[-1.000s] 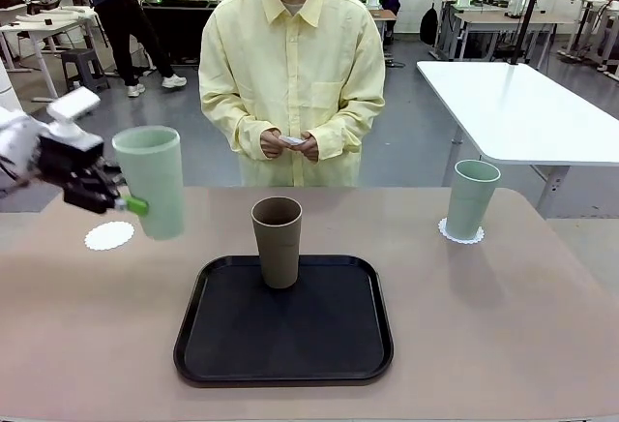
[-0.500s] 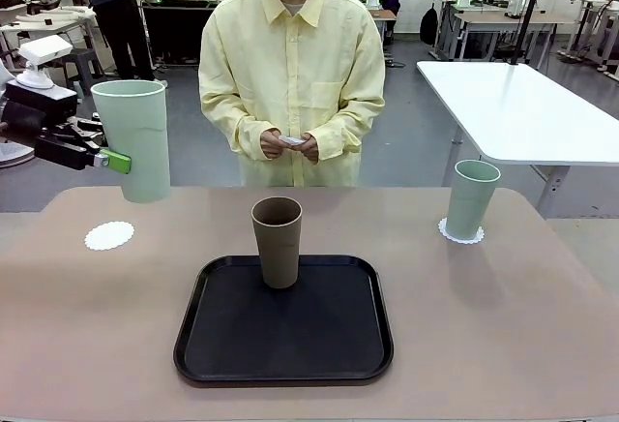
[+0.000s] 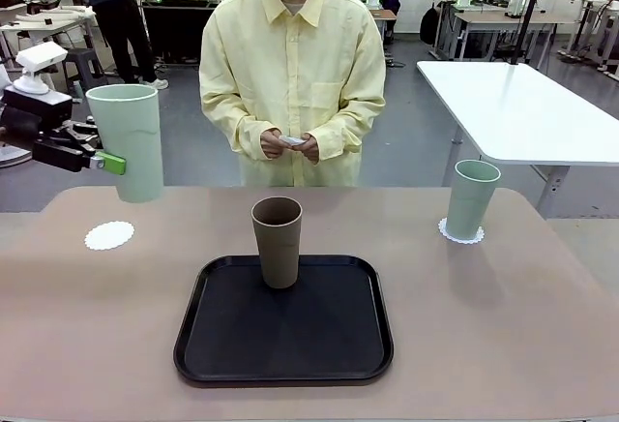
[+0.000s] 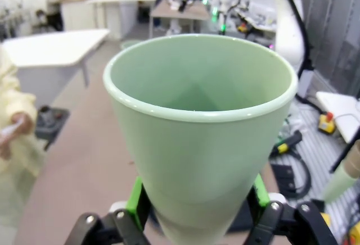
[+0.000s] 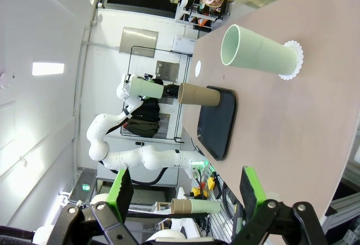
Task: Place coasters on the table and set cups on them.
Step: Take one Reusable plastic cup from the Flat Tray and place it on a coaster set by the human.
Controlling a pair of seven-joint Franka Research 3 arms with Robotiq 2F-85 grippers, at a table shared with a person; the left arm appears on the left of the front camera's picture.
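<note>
Mint cup [image 3: 126, 132] upright: clamping it in left end effector [image 3: 121, 164], hovering, not lined up over bare coaster [image 3: 109, 236] on bench [image 3: 484, 325]; probably needing alignment before descent. Right end effector [image 5: 185, 191] gaping, empty, farther off.

Left jaws held high, clamped on mint cup [image 3: 126, 141]; right jaws spread, empty

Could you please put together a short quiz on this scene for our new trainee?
1. True or false: the right gripper is open.
2. Where does the brown cup stand? A) on a coaster B) on the tray C) in a gripper
3. How many cups stand on coasters?
Key: 1 true; 2 B; 3 one, the right-hand mint cup.
</note>
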